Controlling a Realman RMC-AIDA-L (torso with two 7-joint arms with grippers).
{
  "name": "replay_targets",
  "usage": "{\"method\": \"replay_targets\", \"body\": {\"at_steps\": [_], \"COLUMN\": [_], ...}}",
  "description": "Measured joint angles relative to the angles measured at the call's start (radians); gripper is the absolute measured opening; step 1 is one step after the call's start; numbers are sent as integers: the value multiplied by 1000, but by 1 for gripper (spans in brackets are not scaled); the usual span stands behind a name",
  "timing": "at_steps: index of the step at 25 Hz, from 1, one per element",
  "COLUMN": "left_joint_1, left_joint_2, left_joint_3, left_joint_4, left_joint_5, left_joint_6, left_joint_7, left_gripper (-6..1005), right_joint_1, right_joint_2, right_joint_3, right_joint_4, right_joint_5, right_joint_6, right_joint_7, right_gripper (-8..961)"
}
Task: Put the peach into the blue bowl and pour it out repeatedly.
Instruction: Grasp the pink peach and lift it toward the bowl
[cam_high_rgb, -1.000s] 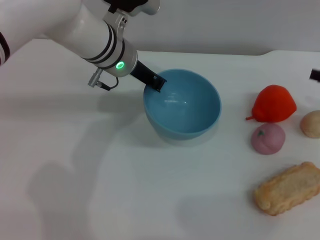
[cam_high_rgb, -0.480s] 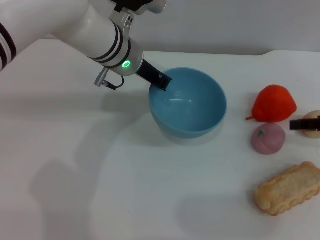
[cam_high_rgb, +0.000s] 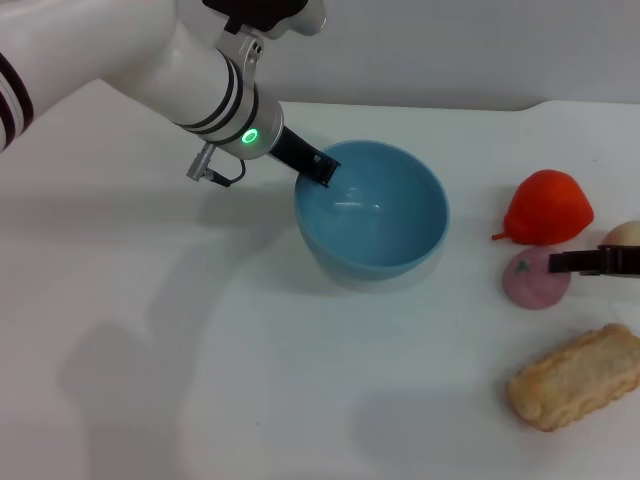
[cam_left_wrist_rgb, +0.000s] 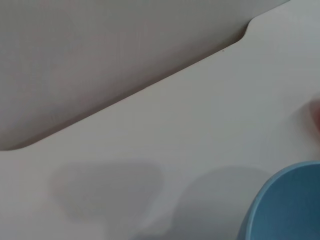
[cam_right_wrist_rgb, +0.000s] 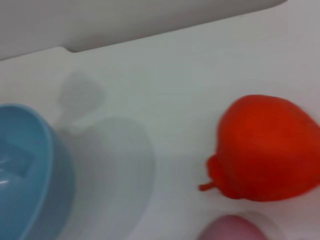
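Note:
The blue bowl (cam_high_rgb: 375, 215) stands empty on the white table, and its edge also shows in the left wrist view (cam_left_wrist_rgb: 287, 207) and the right wrist view (cam_right_wrist_rgb: 22, 170). My left gripper (cam_high_rgb: 318, 166) is shut on the bowl's far-left rim, one dark finger inside the wall. The pink peach (cam_high_rgb: 535, 279) lies on the table to the right of the bowl, and its top shows in the right wrist view (cam_right_wrist_rgb: 237, 230). My right gripper (cam_high_rgb: 562, 262) reaches in from the right edge, its dark tip over the peach's right side.
A red-orange pear-shaped fruit (cam_high_rgb: 546, 208) (cam_right_wrist_rgb: 267, 147) lies just behind the peach. A pale beige lump (cam_high_rgb: 622, 238) sits at the right edge. A long bread-like piece (cam_high_rgb: 578, 376) lies in front of the peach.
My right gripper has come in from the right edge, moving left until it is over the peach. The left gripper and the bowl shifted slightly to the right.

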Motion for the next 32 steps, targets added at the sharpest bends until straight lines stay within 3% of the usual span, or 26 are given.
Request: {"method": "replay_targets", "body": {"at_steps": [10, 28, 32], "left_joint_1": [4, 12, 16], "left_joint_2": [1, 1, 1], "left_joint_3": [12, 12, 12], "left_joint_4": [-8, -19, -19], "left_joint_5": [-3, -13, -14], "left_joint_6": [-8, -24, -26], "left_joint_7": [0, 4, 3], "left_gripper": [-1, 0, 0], "right_joint_1": [43, 21, 21], "right_joint_2": [-2, -3, -2], "right_joint_3": [-1, -19, -47], "right_joint_4": [92, 82, 82], "right_joint_5": [38, 13, 13], "right_joint_6": [22, 44, 49], "right_joint_7": [-25, 41, 38], "right_gripper": [526, 505, 329]}}
